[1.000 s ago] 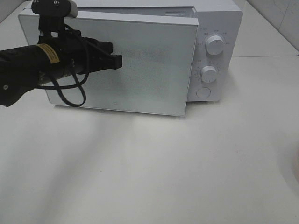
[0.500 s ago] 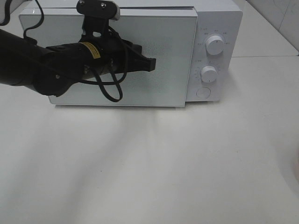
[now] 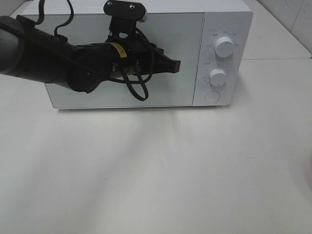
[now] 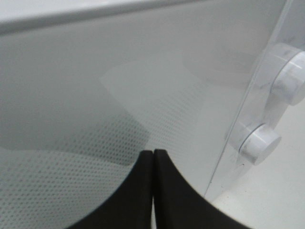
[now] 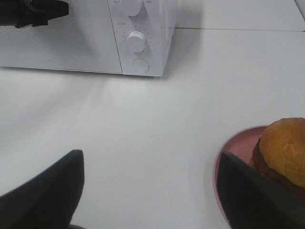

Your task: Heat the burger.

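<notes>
microwave door (image 3: 122, 58) now swung shut, burger (image 5: 283, 153) cut off at frame edge

Left arm (image 3: 44, 61) stretched in from the left, level, black, cable looped beneath the wrist. Left gripper (image 3: 176, 65) pointing right, jaws pressed together with nothing between, tips seen as one dark wedge. Right gripper (image 5: 150, 191) angled downward, jaws spread wide, holding nothing.

White microwave (image 3: 146, 53), pink plate (image 5: 234, 153) apparently apart
</notes>
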Controlling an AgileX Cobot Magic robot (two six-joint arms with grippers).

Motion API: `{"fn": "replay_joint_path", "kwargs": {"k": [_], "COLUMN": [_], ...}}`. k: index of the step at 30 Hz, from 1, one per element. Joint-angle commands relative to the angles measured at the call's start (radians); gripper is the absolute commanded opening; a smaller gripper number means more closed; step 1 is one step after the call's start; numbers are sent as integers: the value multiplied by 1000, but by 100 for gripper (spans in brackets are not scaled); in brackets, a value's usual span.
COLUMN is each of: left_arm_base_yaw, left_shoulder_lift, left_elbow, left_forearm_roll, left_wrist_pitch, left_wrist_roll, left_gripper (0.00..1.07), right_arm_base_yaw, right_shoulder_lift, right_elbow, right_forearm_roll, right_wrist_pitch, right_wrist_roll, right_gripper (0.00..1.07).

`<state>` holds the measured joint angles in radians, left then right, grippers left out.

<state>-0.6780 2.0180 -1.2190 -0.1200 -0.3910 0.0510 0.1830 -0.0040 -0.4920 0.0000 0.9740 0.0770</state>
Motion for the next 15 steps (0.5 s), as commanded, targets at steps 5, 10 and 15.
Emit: {"fn": "replay_joint_path", "kwargs": {"k": [5,10,15], "left_arm_base_yaw": [21,-40,-96], "left_shoulder_lift": [-8,-57,-100], "left_elbow": [-74,-74,-74], "left_forearm_roll": [-155,-154,-153], "left_wrist_pitch": [46,286,500], "left_wrist_roll": [84,47,47], "left_gripper": [0,12,93], "right_arm_base_yaw": [-7,-7,-7], "right_shoulder_lift": [-30,-30,-30], "right_elbow": [2,2,2], "right_forearm_roll": [0,0,0], "right_wrist_pitch": [-19,-19,-19], "right_wrist_roll": [0,0,0], "right_gripper": [76,76,76]}}
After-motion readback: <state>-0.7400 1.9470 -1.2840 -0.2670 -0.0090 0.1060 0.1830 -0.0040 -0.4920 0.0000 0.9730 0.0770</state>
